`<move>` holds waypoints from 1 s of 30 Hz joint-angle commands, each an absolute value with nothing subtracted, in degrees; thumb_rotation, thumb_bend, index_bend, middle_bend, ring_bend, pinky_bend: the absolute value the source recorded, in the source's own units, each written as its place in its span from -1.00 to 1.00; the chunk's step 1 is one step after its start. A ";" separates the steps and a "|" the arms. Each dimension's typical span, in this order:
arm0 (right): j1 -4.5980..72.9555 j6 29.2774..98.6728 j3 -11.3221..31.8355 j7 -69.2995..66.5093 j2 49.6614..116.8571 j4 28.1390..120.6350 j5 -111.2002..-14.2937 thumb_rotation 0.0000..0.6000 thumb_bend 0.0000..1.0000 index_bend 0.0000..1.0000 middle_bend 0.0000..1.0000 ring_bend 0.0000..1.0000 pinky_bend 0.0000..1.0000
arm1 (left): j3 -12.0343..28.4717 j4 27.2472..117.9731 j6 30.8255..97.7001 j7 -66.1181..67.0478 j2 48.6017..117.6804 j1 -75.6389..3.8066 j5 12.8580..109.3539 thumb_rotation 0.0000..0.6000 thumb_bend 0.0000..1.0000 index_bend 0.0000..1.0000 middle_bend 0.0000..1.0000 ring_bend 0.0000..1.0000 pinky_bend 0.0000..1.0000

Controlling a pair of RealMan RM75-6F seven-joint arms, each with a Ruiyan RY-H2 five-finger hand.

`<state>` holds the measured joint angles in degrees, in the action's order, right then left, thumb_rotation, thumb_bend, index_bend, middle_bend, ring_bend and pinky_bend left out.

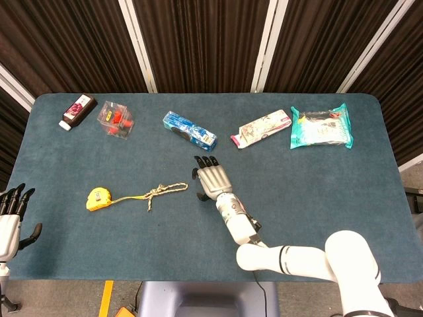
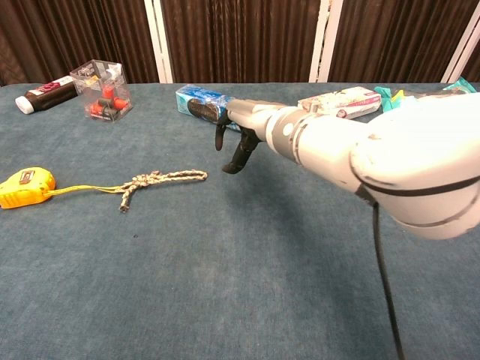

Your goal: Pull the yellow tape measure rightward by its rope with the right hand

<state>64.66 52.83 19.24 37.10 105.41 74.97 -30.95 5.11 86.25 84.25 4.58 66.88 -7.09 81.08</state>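
The yellow tape measure (image 1: 97, 198) (image 2: 25, 187) lies on the blue table at the left. Its yellow cord runs right into a knotted braided rope (image 1: 163, 191) (image 2: 159, 180). My right hand (image 1: 210, 177) (image 2: 238, 139) hovers open just right of the rope's free end, fingers spread and empty, a small gap from the rope. My left hand (image 1: 11, 211) is open at the table's left edge, holding nothing.
Along the back stand a dark bottle (image 1: 78, 111), a clear box of small items (image 1: 117, 121), a blue packet (image 1: 190, 131), a white-pink packet (image 1: 260, 129) and a teal pouch (image 1: 320, 127). The table's front edge (image 1: 132, 277) runs below the tape measure.
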 commanded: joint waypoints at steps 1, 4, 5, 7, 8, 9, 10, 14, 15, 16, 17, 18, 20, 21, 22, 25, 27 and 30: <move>66.26 51.34 19.66 37.40 107.52 72.03 -29.99 1.00 -0.22 -0.02 -0.73 -0.90 -1.00 | 5.09 86.21 84.32 4.19 66.76 -7.00 81.14 1.00 -0.27 -0.81 -1.00 -1.00 -0.81; 67.41 50.31 19.99 37.43 109.23 69.30 -29.55 1.00 -0.22 -0.01 -0.73 -0.90 -1.00 | 5.06 86.08 84.03 4.06 66.72 -7.08 81.10 1.00 -0.27 -0.81 -1.00 -1.00 -0.81; 67.69 50.02 20.13 37.33 109.70 68.53 -29.45 1.00 -0.22 -0.01 -0.73 -0.90 -1.00 | 5.11 86.02 83.80 4.05 66.74 -7.19 81.00 1.00 -0.27 -0.81 -1.00 -1.00 -0.81; 68.15 49.28 20.31 37.02 110.61 66.91 -29.30 1.00 -0.22 0.00 -0.73 -0.90 -1.00 | 5.17 85.96 83.55 3.89 66.73 -7.27 80.82 1.00 -0.27 -0.81 -1.00 -1.00 -0.81; 68.32 48.92 20.32 36.94 110.96 66.20 -29.22 1.00 -0.22 0.00 -0.73 -0.90 -1.00 | 5.10 85.93 83.49 3.83 66.71 -7.21 80.78 1.00 -0.27 -0.81 -1.00 -1.00 -0.81; 68.48 48.62 20.33 36.87 111.30 65.51 -29.19 1.00 -0.22 0.00 -0.73 -0.90 -1.00 | 5.09 85.90 83.46 3.78 66.71 -7.21 80.76 1.00 -0.27 -0.81 -1.00 -1.00 -0.81; 68.74 48.21 20.34 36.78 111.84 64.47 -29.16 1.00 -0.22 0.00 -0.73 -0.90 -1.00 | 5.09 85.85 83.38 3.70 66.72 -7.22 80.72 1.00 -0.27 -0.81 -1.00 -1.00 -0.81; 69.47 46.75 20.73 35.94 113.57 61.23 -29.27 1.00 -0.22 0.01 -0.72 -0.90 -1.00 | 5.18 85.37 83.03 3.26 66.83 -7.31 80.45 1.00 -0.27 -0.81 -1.00 -1.00 -0.81; 69.73 46.33 20.87 35.64 114.13 60.22 -29.47 1.00 -0.22 0.02 -0.72 -0.89 -1.00 | 5.20 85.23 82.97 3.10 66.86 -7.31 80.40 1.00 -0.27 -0.81 -1.00 -1.00 -0.81; 69.93 46.04 20.94 35.46 114.55 59.45 -29.67 1.00 -0.22 0.03 -0.71 -0.89 -1.00 | 5.21 85.11 82.90 2.97 66.88 -7.33 80.36 1.00 -0.27 -0.81 -1.00 -1.00 -0.81; 70.13 45.76 21.03 35.28 114.96 58.73 -29.83 1.00 -0.22 0.04 -0.71 -0.89 -1.00 | 5.24 84.99 82.85 2.84 66.89 -7.35 80.31 1.00 -0.27 -0.81 -1.00 -1.00 -0.81; 70.38 45.36 21.20 35.01 115.47 57.89 -29.99 1.00 -0.22 0.04 -0.70 -0.88 -1.00 | 5.30 84.81 82.82 2.65 66.93 -7.35 80.23 1.00 -0.27 -0.81 -1.00 -1.00 -0.81; 70.70 44.92 21.41 34.66 116.15 56.82 -30.30 1.00 -0.22 0.04 -0.70 -0.88 -1.00 | 5.39 84.55 82.78 2.32 66.96 -7.35 80.11 1.00 -0.27 -0.81 -1.00 -1.00 -0.81; 70.85 44.76 21.46 34.54 116.47 56.33 -30.49 1.00 -0.22 0.05 -0.70 -0.88 -1.00 | 5.43 84.43 82.76 2.13 66.97 -7.35 80.05 1.00 -0.27 -0.81 -1.00 -1.00 -0.81; 71.01 44.54 21.54 34.44 116.85 55.70 -30.63 1.00 -0.21 0.05 -0.70 -0.88 -1.00 | 5.49 84.25 82.72 1.94 67.01 -7.34 79.94 1.00 -0.27 -0.81 -1.00 -1.00 -0.81; 71.42 43.92 21.85 34.19 117.69 54.23 -30.84 1.00 -0.16 0.06 -0.70 -0.87 -1.00 | 5.57 83.84 82.60 1.54 67.11 -7.35 79.77 1.00 -0.27 -0.81 -1.00 -1.00 -0.81; 71.65 43.63 22.03 34.09 118.10 53.44 -31.00 1.00 -0.13 0.07 -0.70 -0.87 -1.00 | 5.61 83.63 82.55 1.34 67.18 -7.38 79.75 1.00 -0.27 -0.81 -1.00 -1.00 -0.81; 71.94 43.44 22.38 33.91 118.63 52.60 -31.31 1.00 -0.06 0.08 -0.70 -0.87 -1.00 | 5.50 84.83 83.39 1.34 66.29 -6.92 80.15 1.00 -0.27 -0.81 -1.00 -1.00 -0.81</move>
<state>71.85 43.51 22.29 33.98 118.52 52.70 -31.22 5.55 84.25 83.03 1.31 66.70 -7.13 79.98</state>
